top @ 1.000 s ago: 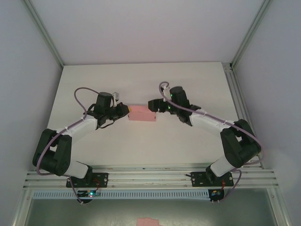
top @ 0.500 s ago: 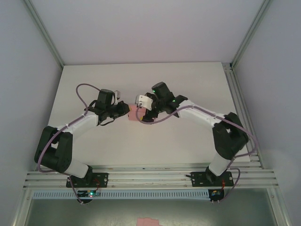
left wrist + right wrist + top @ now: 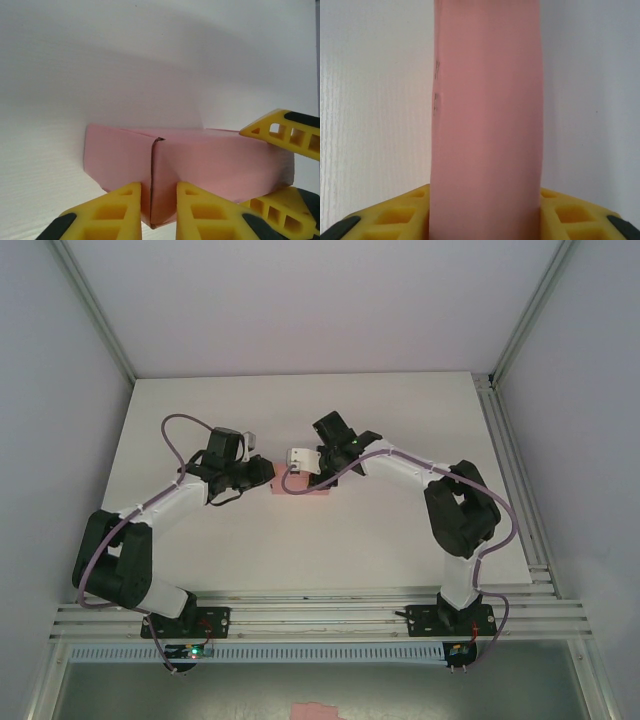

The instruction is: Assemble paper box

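At the centre of the surface point(image 3: 400, 535) in the overhead view, the paper box point(image 3: 316, 488) is held from both sides. The left pincer point(image 3: 152, 212) is clenched on its corner seam and the right pincer point(image 3: 485, 212) is clamped across its width. Opposed pulls or a hard squeeze could crease the thin card, split that seam or spring a flap open.
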`<action>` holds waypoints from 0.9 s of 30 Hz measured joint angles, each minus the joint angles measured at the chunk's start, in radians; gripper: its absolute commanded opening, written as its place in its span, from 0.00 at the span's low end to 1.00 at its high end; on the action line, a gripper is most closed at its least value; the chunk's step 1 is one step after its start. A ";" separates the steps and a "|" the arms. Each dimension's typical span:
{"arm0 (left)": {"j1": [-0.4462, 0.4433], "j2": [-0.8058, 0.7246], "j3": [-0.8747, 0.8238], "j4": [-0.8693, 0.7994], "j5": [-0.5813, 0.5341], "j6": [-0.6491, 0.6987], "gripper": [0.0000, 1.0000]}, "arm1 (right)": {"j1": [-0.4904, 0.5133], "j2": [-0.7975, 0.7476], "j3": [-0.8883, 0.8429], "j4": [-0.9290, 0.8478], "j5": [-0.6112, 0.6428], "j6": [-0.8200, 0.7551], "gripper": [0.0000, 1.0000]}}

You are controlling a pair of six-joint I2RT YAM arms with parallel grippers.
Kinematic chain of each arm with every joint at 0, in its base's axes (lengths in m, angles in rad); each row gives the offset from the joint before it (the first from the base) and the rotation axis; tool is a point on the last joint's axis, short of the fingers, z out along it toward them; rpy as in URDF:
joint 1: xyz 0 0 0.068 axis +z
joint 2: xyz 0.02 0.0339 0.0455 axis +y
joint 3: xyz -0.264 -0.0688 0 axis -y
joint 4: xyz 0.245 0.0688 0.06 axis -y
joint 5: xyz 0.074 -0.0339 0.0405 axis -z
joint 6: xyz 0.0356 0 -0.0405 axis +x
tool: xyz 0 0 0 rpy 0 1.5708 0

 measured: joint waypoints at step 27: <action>0.003 -0.549 -0.093 -0.351 -0.641 0.033 1.00 | 0.098 -0.565 -0.561 0.380 0.334 0.038 0.98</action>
